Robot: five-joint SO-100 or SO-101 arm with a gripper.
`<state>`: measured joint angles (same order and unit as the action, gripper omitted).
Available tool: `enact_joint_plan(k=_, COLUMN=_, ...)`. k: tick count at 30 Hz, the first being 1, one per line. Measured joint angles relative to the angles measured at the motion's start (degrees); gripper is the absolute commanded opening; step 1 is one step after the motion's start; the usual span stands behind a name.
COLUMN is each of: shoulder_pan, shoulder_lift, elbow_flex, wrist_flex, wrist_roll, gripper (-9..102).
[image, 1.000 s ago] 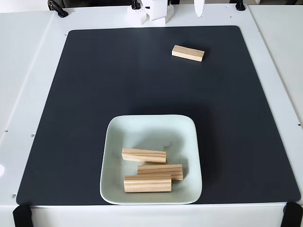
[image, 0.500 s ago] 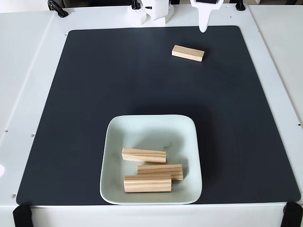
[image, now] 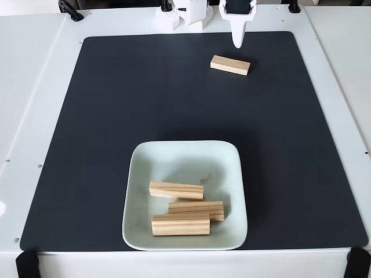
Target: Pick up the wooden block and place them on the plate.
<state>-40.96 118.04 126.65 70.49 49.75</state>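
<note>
Fixed view: three blocks point(image: 177, 190) lay in the plate point(image: 184, 152) near the front of the black mat point(image: 104, 116), and a fourth block point(image: 230, 65) lay alone on the mat toward the back, well apart from the plate. The gripper point(image: 237, 40) hung just behind that block (one white fingertip showed, so whether the fingers were apart or together I could not tell). Judged step: reaching for the last block. The next move called for descending over its short width.
</note>
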Motion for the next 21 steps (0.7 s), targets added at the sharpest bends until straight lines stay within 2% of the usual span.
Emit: enact_joint_plan(k=21, shoulder_pan=2.11, shoulder_lift=-6.5, elbow_flex=-2.2, wrist_flex=-0.18, wrist_roll=0.0, gripper=-1)
